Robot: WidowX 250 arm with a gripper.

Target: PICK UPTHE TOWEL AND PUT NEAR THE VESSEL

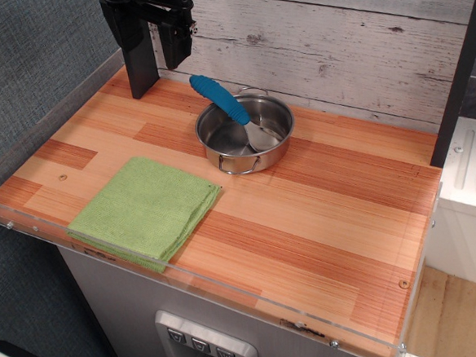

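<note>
— At 7 o'clock on the striped wooden counter (322,213): what lies there?
— Light green folded square microfibre towel (146,209), flat, near the front edge.
— Pot?
— Small round shiny steel pot (245,135) at centre, 1 o'clock from the towel, apart; blue-handled utensil (226,104) rests inside.
— Gripper?
— Black gripper (157,49), 11 o'clock, fingers apart, empty.
</note>
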